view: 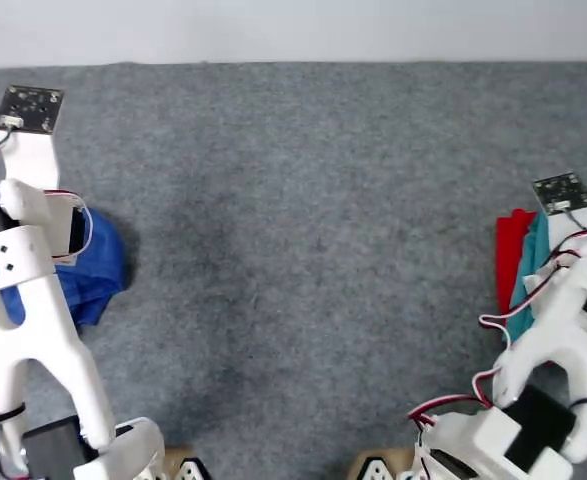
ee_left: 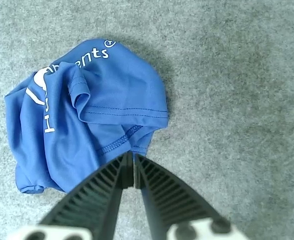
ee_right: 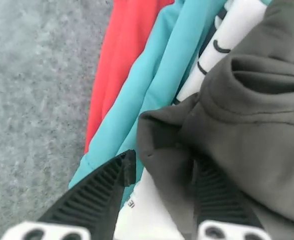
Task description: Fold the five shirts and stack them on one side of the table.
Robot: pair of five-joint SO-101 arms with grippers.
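Note:
A crumpled blue shirt [ee_left: 86, 115] with white print lies on the grey carpet at the table's left side [view: 98, 270]. My left gripper [ee_left: 131, 165] is shut, its tips well above the shirt's near hem. On the right side lie a red shirt [ee_right: 121, 55] [view: 511, 255], a teal shirt [ee_right: 152, 90] [view: 533, 250], a white shirt [ee_right: 232, 30] and, on top, a dark grey shirt [ee_right: 252, 100]. My right gripper [ee_right: 162, 170] stands open with a fold of the grey shirt between its jaws.
The grey carpet [view: 313, 260] covers the table between the two arms. The left arm's white body [view: 33, 300] stands over part of the blue shirt. The right arm [view: 563, 330] covers much of the shirt pile by the right edge.

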